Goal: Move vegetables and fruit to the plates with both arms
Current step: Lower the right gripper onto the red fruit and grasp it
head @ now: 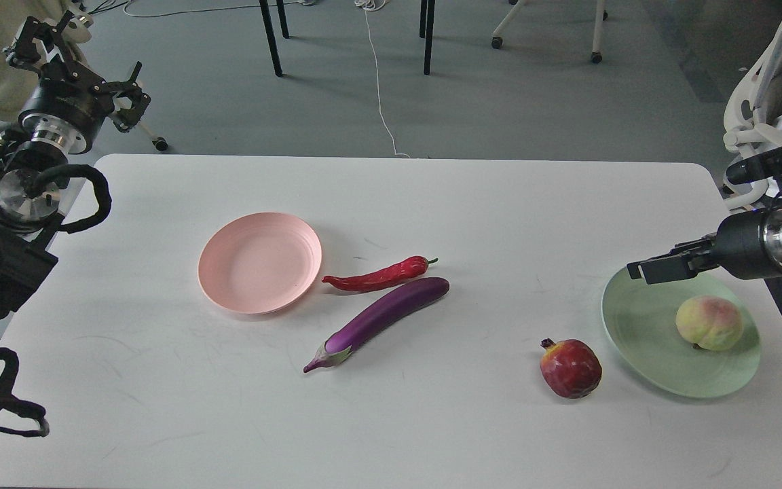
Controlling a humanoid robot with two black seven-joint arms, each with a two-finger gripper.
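Head view: peach point(709, 322) on green plate point(642, 326) by table edge point(737, 197)

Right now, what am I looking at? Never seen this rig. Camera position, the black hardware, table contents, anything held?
One picture, taken from the robot's own head, looking down at a white table. The black hardware is its two arms. The left gripper is raised off the table's left edge; the right gripper hovers over the green plate. Neither holds anything. A peach lies on that plate. The pomegranate, eggplant and chili pepper lie on the table; the pink plate is empty.
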